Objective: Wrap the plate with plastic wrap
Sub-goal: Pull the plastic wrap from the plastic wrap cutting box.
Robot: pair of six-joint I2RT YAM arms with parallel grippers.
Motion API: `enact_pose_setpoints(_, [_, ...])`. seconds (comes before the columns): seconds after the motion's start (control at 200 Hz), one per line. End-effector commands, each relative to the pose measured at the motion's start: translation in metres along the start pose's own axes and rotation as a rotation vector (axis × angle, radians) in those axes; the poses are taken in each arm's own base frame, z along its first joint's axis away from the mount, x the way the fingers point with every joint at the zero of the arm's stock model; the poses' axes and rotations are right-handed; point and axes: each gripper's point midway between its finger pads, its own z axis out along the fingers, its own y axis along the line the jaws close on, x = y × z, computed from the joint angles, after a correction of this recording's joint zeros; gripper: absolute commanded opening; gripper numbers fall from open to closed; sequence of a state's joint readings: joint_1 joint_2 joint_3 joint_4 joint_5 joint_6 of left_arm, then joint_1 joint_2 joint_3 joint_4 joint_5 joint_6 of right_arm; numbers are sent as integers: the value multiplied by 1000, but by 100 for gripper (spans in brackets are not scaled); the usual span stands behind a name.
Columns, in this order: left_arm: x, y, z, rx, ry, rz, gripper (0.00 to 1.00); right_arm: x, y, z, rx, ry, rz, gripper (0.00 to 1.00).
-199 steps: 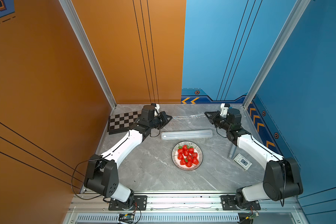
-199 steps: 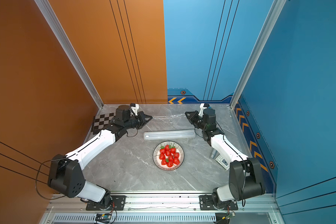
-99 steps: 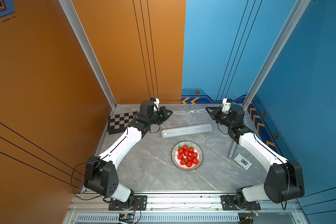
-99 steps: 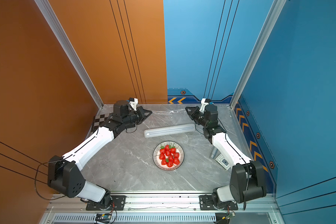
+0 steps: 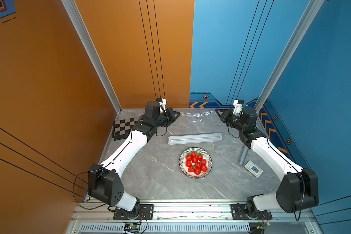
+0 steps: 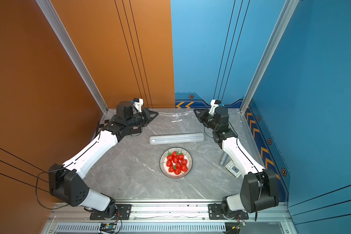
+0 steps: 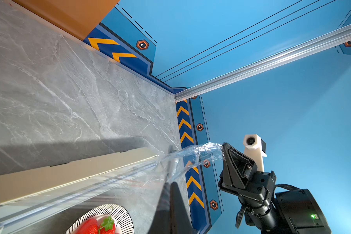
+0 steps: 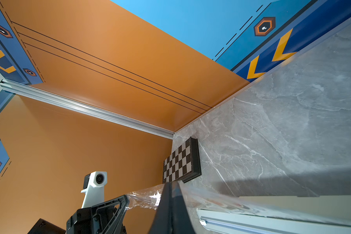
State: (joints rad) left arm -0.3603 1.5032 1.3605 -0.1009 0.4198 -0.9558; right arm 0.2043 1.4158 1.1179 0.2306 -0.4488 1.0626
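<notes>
The plate (image 5: 181, 162) (image 6: 161, 162), with its striped rim and red strawberries, sits mid-table; its edge shows in the left wrist view (image 7: 128, 218). Behind it lies the long cream dispenser box (image 5: 195, 138) (image 6: 176, 138) (image 7: 69, 174) (image 8: 272, 220). The plastic wrap (image 5: 197, 114) (image 6: 176, 114) (image 7: 201, 152) (image 8: 144, 197) hangs stretched high above the table and slopes down toward the box. My left gripper (image 5: 178, 114) (image 6: 156, 114) (image 7: 169, 183) is shut on the film's left end. At the right end my right gripper (image 5: 216, 110) (image 6: 194, 110) (image 8: 171, 183) is also shut on it.
A chequered board (image 5: 124, 127) (image 8: 180, 162) lies at the back left under the left arm. A grey cylinder (image 5: 243, 156) and a small white box (image 5: 253, 169) lie on the right beside the right arm. The back wall is well behind both grippers.
Both grippers have risen with the film taut between them. The dispenser box tilted for a moment and shifted slightly.
</notes>
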Motion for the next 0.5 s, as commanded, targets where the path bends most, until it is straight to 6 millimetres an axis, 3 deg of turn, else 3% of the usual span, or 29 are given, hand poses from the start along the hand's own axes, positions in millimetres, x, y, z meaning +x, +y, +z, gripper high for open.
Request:
enact_pose_setpoints(0.0, [-23, -36, -18, 67, -71, 77, 0, -17, 53, -14, -113, -54, -70, 0])
enact_pose_setpoints(0.496, [-39, -66, -28, 104, -106, 116, 0, -30, 88, -21, -169, -76, -96, 0])
